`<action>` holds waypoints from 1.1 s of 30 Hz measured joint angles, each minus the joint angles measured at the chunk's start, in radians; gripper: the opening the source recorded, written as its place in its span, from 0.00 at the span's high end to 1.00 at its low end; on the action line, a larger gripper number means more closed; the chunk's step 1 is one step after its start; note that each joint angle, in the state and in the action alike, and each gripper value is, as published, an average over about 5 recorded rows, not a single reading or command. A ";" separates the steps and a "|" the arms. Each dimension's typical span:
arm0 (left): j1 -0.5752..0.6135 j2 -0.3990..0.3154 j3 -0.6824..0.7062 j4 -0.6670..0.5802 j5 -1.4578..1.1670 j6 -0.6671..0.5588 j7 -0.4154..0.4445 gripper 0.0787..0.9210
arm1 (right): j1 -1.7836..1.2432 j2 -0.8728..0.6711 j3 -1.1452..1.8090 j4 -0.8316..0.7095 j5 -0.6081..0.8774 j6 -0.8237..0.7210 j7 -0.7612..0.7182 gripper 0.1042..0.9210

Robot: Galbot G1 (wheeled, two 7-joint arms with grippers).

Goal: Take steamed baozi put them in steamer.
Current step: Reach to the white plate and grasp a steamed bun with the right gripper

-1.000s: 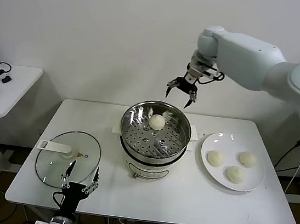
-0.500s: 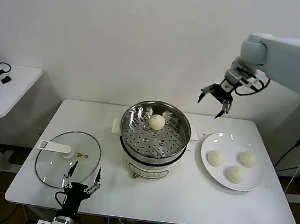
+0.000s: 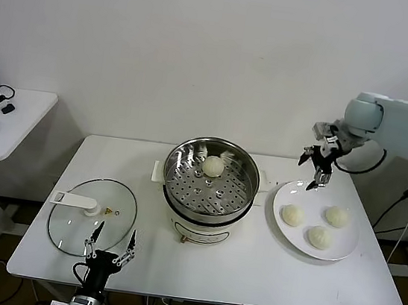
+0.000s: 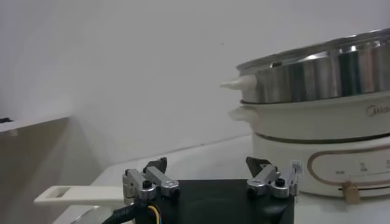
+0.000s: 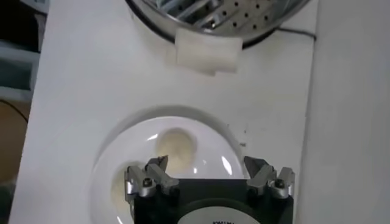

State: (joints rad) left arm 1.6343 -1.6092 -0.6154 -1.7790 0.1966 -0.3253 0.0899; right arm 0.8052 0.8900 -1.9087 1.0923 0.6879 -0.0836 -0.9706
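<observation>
Stainless-steel steamer [image 3: 211, 181], standing at the middle of the white table [image 3: 248, 275], serves as the landmark. One steamed baozi [image 3: 213, 166] already lies on its perforated tray, toward the far wall. The three remaining baozi [image 3: 293, 215] rest on the white plate [image 3: 282, 195], just to the right of the steamer.

Change over the last second: the right gripper [image 3: 315, 172], which hung empty over the steamer's far rim, has swung rightward and downward, and now hovers above the plate's far edge, jaws spread wide and holding nothing. In the right wrist view the plate sits directly beneath the open fingers, with the steamer's white side handle [image 5: 206, 51] beyond it. Judged from this, one delivery is finished and the arm is returning for a second bun; about a quarter of the task appears done.

The left gripper [image 3: 109, 250] is parked at the table's near edge, to the left of the steamer and just in front of the glass lid [image 3: 92, 217], jaws open and empty.

Writing: the steamer's white base [image 4: 317, 155] carries a faint grey brand mark near its upper edge and small control markings, neither legible. The lid bears a small yellow warning sticker, unreadable.
</observation>
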 measured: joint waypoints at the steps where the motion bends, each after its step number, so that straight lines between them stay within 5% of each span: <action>1: 0.000 0.000 -0.001 0.001 0.001 0.000 0.000 0.12 | -0.016 -0.002 0.011 -0.006 -0.006 -0.010 -0.002 0.12; 33: 0.018 0.000 -0.020 0.007 0.013 -0.008 -0.005 0.12 | -0.414 0.074 0.326 -0.262 -0.262 0.004 -0.077 0.12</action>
State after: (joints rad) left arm 1.6525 -1.6092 -0.6353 -1.7715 0.2096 -0.3332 0.0848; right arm 0.3912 0.9641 -1.5825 0.8298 0.4258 -0.0794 -1.0480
